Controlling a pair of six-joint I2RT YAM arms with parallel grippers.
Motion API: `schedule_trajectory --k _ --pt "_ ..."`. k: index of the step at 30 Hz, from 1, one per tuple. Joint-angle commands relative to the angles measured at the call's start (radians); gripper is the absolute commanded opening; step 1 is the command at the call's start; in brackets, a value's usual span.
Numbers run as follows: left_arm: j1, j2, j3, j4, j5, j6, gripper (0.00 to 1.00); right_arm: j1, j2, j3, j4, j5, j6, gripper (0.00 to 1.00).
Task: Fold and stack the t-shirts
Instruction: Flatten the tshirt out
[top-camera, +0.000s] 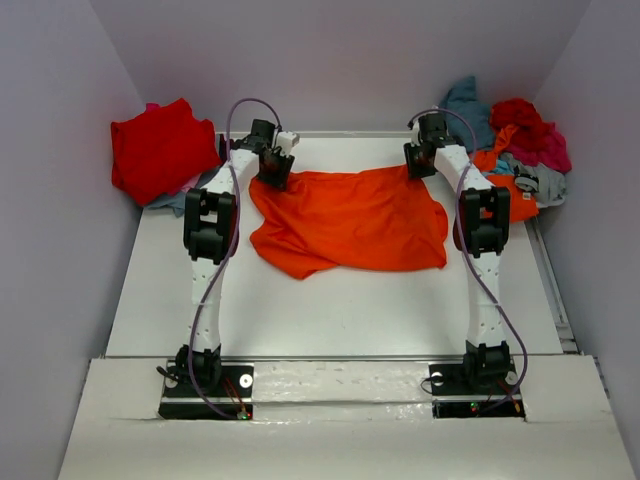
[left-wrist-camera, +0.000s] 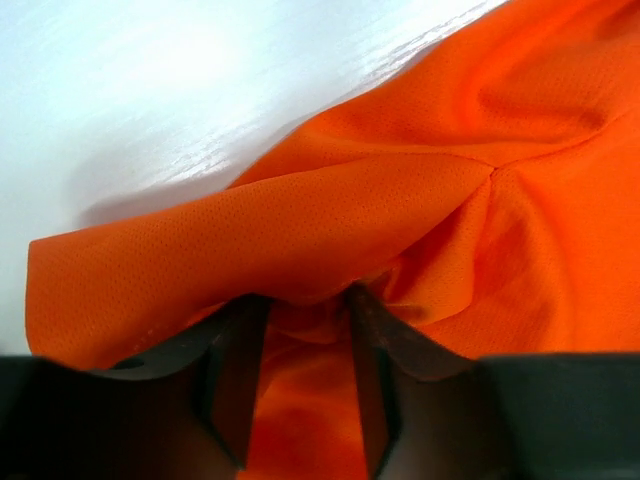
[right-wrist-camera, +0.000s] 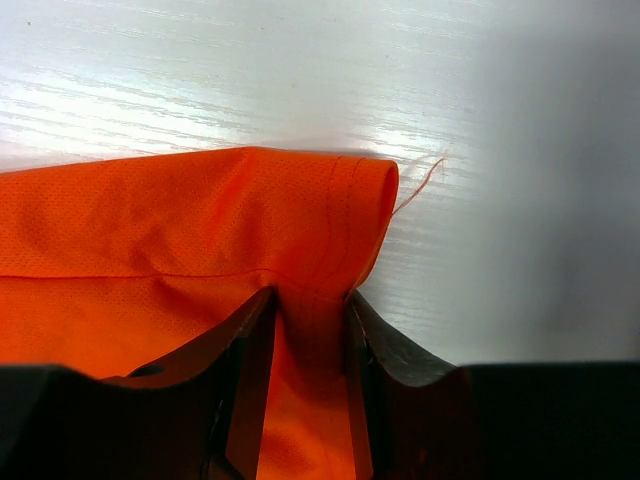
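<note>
Rt hand (right-wrist-camera: 308, 300) is straddling a hemmed corner of orange t-shirt (top-camera: 350, 215), which is lying spread at far-centre of tabletop (top-camera: 330, 310). Lt hand (left-wrist-camera: 303, 300) is straddling a bunched fold; can't tell if gripping. Mesh is looking light, limp, slippy, so prob. best taking hold at hems/corners.

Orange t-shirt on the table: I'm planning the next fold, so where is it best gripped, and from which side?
Probably the two far corners, taken from above. The orange t-shirt lies spread out with its far edge toward the wall. The right gripper has the stitched hem corner between its fingers. The left gripper straddles a bunched fold.
</note>
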Motion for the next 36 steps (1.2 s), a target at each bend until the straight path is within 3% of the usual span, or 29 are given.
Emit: schedule_trajectory --k 1,3,4,5,9,18,26,30,36 --pt "0.0 -0.003 0.037 -0.017 0.01 -0.007 0.33 -0.005 -0.064 -0.002 0.002 0.008 -0.004 0.38" --pt "0.0 -0.011 0.036 -0.007 -0.033 -0.007 0.23 -0.005 -0.062 -0.002 0.002 0.007 -0.004 0.38" --pt "0.0 -0.019 0.028 0.004 -0.047 -0.01 0.11 -0.005 -0.064 0.0 0.0 0.007 -0.005 0.38" --pt "0.0 -0.029 0.014 0.018 -0.068 -0.012 0.06 -0.005 -0.065 0.0 -0.001 0.007 -0.005 0.38" --pt "0.0 -0.114 -0.081 0.096 -0.137 -0.019 0.06 -0.005 -0.08 -0.002 -0.003 0.01 -0.013 0.37" --pt "0.0 -0.224 -0.095 0.125 -0.278 -0.027 0.06 -0.005 -0.145 -0.003 -0.023 0.039 -0.027 0.37" --pt "0.0 -0.295 -0.099 0.112 -0.277 -0.009 0.06 -0.005 -0.221 -0.043 -0.029 0.041 -0.033 0.17" --pt "0.0 -0.307 -0.112 0.108 -0.28 0.004 0.06 -0.005 -0.226 -0.055 -0.026 0.027 -0.03 0.18" --pt "0.0 -0.273 -0.102 0.07 -0.271 0.014 0.06 -0.005 -0.145 0.043 -0.061 -0.045 -0.013 0.3"
